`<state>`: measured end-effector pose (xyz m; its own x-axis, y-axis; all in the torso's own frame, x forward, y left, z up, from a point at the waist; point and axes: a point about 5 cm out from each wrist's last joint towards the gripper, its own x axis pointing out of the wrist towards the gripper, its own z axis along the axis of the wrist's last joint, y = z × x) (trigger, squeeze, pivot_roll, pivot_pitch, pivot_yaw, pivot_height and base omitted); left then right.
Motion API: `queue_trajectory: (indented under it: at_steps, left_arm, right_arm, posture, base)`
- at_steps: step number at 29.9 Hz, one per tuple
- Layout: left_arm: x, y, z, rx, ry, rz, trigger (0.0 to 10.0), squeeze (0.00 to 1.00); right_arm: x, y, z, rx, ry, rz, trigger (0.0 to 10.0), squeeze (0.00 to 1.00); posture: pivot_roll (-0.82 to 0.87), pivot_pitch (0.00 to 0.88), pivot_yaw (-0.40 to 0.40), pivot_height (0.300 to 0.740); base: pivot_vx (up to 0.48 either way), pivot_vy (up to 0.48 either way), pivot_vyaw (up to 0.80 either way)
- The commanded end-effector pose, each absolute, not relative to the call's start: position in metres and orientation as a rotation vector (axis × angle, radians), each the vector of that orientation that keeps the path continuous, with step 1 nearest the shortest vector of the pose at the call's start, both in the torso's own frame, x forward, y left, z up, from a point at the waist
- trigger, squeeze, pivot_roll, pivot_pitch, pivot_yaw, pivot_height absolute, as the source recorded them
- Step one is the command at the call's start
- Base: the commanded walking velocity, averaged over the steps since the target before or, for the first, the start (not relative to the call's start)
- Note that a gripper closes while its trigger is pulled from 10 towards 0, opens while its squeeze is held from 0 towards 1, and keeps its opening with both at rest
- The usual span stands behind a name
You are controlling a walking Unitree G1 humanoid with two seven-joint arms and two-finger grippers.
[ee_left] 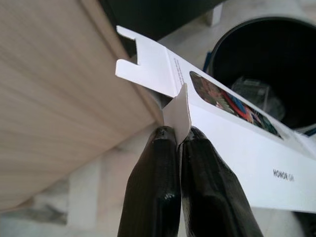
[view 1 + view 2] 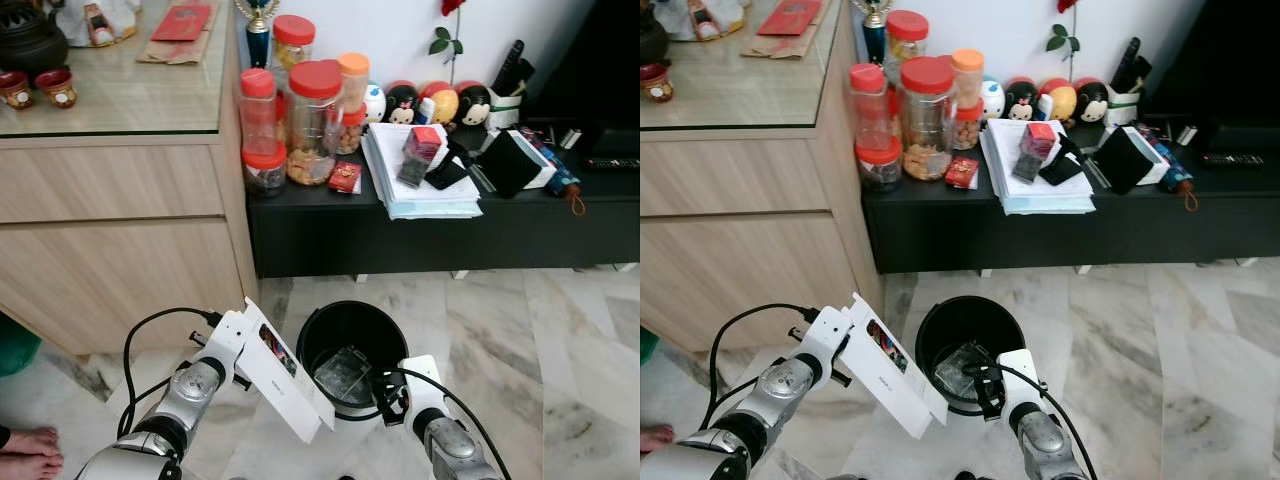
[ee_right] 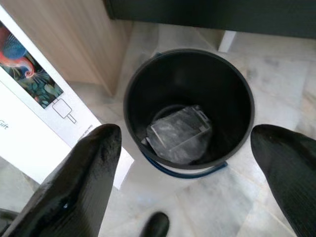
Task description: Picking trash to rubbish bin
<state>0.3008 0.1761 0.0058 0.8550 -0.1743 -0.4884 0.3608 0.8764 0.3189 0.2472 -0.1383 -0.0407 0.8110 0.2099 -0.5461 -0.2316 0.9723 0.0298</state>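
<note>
A long flattened white carton (image 2: pixel 285 372) with a colourful print and the word HONOR hangs at a slant just left of a round black bin (image 2: pixel 352 312). My left gripper (image 1: pixel 178 136) is shut on a flap of that carton (image 1: pixel 237 143). The carton's lower end reaches the bin's near left rim. Inside the bin (image 3: pixel 190 81) lies a crumpled clear plastic tray (image 3: pixel 178 134). My right gripper (image 3: pixel 185 143) is open above the bin, its two black fingers (image 3: pixel 81 177) wide apart with nothing between them. The right arm (image 2: pixel 445 425) sits at the bin's near right side.
A light wooden cabinet (image 2: pixel 110 240) stands left of the bin. Behind it a low black bench (image 2: pixel 440 230) carries red-lidded jars (image 2: pixel 312 120), a paper stack (image 2: pixel 415 185) and toys. A person's bare foot (image 2: pixel 28 442) shows at the far left. Marble floor (image 2: pixel 540 350) spreads right.
</note>
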Motion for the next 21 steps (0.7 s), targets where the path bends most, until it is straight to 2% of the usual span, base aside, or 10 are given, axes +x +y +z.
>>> queue_trajectory:
  at_steps: [1, 4, 15, 21]
  left_arm:
    - [0.3029, 0.1711, 0.0069, 0.398, 0.463, -0.294, 10.0, 0.0]
    - [0.3028, 0.1708, 0.0069, 0.394, 0.462, -0.296, 10.0, 0.0]
    - [0.303, 0.1702, 0.0071, 0.405, 0.46, -0.308, 10.0, 0.0]
    - [0.3078, 0.1616, 0.0128, 0.555, 0.409, -0.38, 10.0, 0.0]
  right_arm:
    - [0.2412, -0.1471, -0.045, -0.031, 0.6, 0.208, 10.0, 0.0]
    - [0.2415, -0.1467, -0.0446, -0.036, 0.595, 0.212, 10.0, 0.0]
    - [0.2409, -0.1455, -0.045, -0.034, 0.596, 0.215, 10.0, 0.0]
    - [0.2424, -0.1462, -0.0437, -0.039, 0.588, 0.215, 10.0, 0.0]
  posture:
    - [0.16, 0.162, -0.082, 0.74]
    - [0.16, 0.161, -0.081, 0.74]
    - [0.16, 0.165, -0.08, 0.74]
    - [0.16, 0.168, -0.08, 0.74]
  base:
    - [0.281, 0.0, 0.0]
    - [0.272, 0.0, 0.0]
    - [0.0, 0.0, 0.0]
    - [0.0, 0.0, 0.0]
